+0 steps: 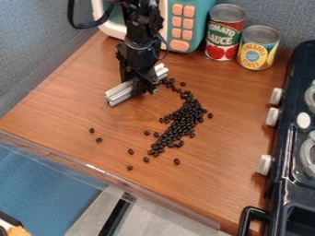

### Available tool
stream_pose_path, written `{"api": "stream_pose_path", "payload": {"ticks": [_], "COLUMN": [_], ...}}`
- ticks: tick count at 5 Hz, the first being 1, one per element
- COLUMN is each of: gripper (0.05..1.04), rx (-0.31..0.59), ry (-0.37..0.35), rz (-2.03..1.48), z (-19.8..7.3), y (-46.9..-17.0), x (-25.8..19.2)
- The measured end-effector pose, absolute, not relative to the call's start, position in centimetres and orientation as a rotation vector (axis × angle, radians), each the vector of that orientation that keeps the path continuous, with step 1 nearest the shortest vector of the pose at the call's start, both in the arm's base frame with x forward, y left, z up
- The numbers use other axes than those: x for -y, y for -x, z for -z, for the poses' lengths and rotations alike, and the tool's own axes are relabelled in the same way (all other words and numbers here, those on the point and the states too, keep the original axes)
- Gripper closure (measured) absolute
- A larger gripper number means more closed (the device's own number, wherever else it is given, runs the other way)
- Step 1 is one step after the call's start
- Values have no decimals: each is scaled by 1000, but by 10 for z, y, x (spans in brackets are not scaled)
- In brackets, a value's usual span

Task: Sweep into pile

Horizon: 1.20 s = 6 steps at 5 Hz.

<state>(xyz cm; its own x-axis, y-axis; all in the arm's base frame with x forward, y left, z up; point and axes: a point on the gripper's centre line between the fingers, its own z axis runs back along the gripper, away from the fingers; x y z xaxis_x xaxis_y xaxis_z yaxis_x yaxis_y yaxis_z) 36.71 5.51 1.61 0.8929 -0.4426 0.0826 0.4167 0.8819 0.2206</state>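
Observation:
The black gripper (140,88) hangs low over the upper left part of the wooden counter, shut on the middle of a white ribbed bar (120,92). The bar lies at a slant, its ends sticking out on both sides of the gripper, close to the counter's surface. Dark beans (183,120) form a long, uneven band to the right of and below the bar. The band's top end comes close to the bar's right end. Several loose beans are scattered around the band, with a few more (98,140) off to the left.
Behind the arm stands a teal and white toy microwave (203,10). A tomato sauce can (224,33) and a pineapple can (257,48) are beside it. A dark toy stove (286,175) with white knobs borders the right side. The counter's front edge (111,175) has a clear strip.

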Motion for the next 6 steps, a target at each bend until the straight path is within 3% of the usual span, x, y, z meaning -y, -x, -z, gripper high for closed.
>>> {"api": "stream_pose_path", "payload": {"ticks": [4,6], "gripper": [699,699], "rx": [154,147], "ry": [-198,-215], "rz": [564,348], "z": [-19,-41], "y": [-347,-348], "x": [-11,-36]}}
